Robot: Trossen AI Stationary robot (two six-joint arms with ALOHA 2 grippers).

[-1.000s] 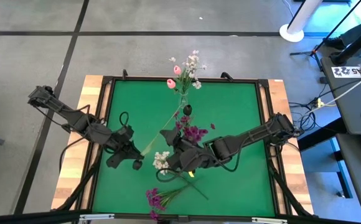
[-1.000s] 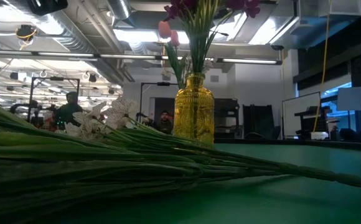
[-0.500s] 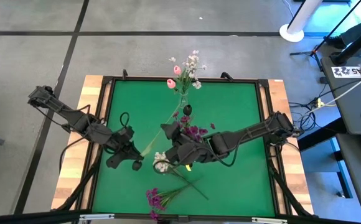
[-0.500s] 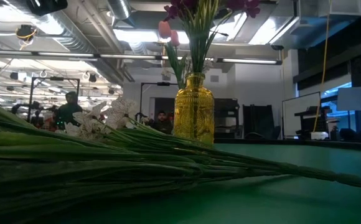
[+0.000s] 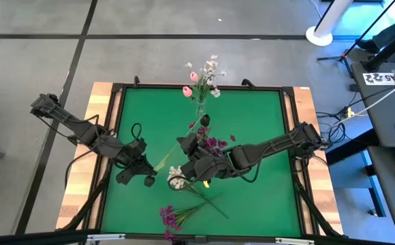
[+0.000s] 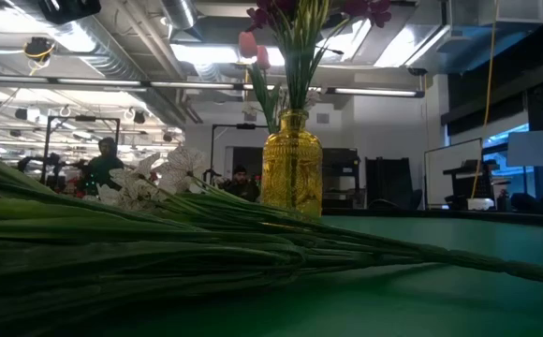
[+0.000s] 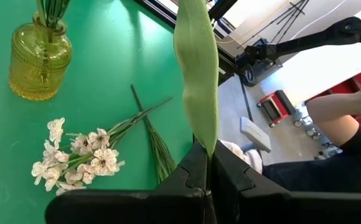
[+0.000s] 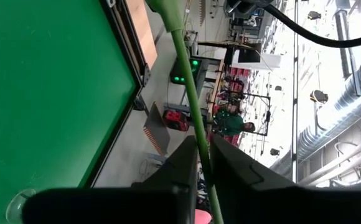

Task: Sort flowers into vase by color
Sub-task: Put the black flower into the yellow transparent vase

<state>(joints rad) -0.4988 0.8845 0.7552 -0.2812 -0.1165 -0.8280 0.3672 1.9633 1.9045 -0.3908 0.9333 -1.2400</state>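
A long green flower stem with a broad leaf (image 5: 177, 146) slants above the table's middle. My left gripper (image 5: 152, 170) is shut on its lower end, and my right gripper (image 5: 187, 144) is closing on its thin stem higher up. Beside them a yellow vase (image 7: 40, 59) holds purple blossoms (image 5: 214, 144). A second vase (image 5: 199, 109) at the far edge holds pink tulip buds and white blossoms (image 5: 201, 76). A white sprig (image 5: 176, 177) and a purple sprig (image 5: 170, 218) lie flat on the green mat. My left gripper pinches the broad green leaf (image 7: 204, 140) at its narrow lower end between its two fingers. The leaf stands out beyond the fingertips, clear of the table. My right gripper is closing on the thin green stem (image 8: 196, 124) between its two fingers. The stem runs on past the fingertips, lifted clear of the mat.
Loose green stems (image 5: 208, 201) cross each other near the white sprig, and they fill the foreground of the low view (image 6: 206, 243). A dark frame (image 5: 289, 136) rims the green mat. A person's arm (image 7: 348, 124) shows beyond the table.
My right gripper has closed further around the slanting stem. The stem's upper part has stayed about where it was, and its lower end stays in my left gripper.
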